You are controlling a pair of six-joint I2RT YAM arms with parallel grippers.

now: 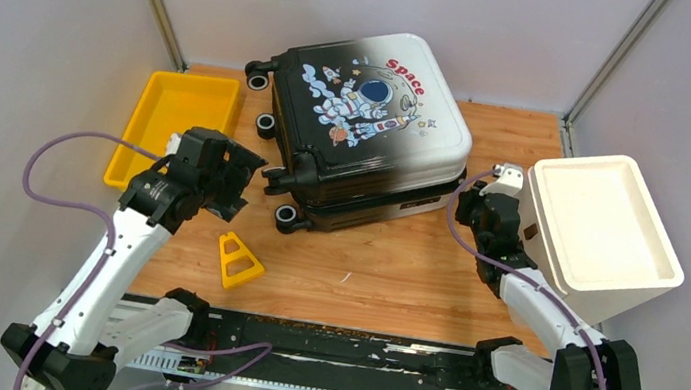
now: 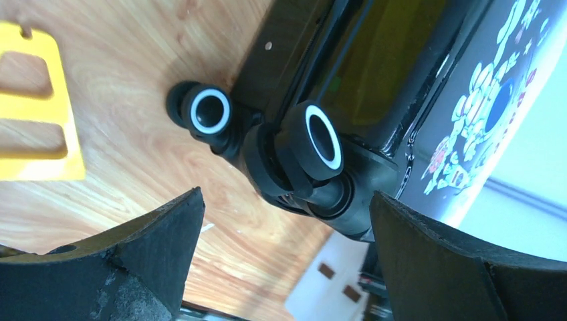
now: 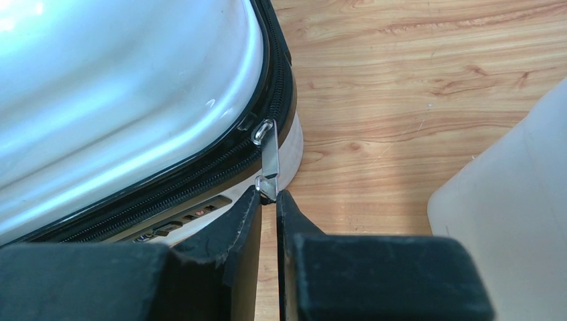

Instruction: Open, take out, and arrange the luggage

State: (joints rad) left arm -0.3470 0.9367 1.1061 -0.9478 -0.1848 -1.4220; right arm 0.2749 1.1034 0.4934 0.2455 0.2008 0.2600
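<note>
Right gripper (image 3: 269, 195) has its two fingers pressed together on the lower end of the small metal zipper pull (image 3: 269, 155), which hangs at the corner of the suitcase (image 1: 373, 108) on the side toward the white bin (image 1: 601, 219). Left gripper (image 2: 287, 204) stands wide apart and holds nothing. It faces the black wheels (image 2: 319, 139) at the opposite end, near them but not touching.

The suitcase lies flat on the wooden table (image 1: 393, 262), in the far middle, with the astronaut print upward, between the yellow tray (image 1: 176, 112) and the white bin. It looks closed, though the right wrist view shows only a short part of the zipper line.

I judge that the shell is stiff and glossy, so fingers would slip on its curved surface, and it is too wide for a gripper to embrace. For its size it is probably light, and it may slide on the wood when the zipper is pulled. Good places for holding are the thin zipper pull, the wheel stems and the rim of the lid. The pull is small and flat, and it could escape from the pads if the pulling does not go along the seam. The open gripper, I think, can steady the wheel end
</note>
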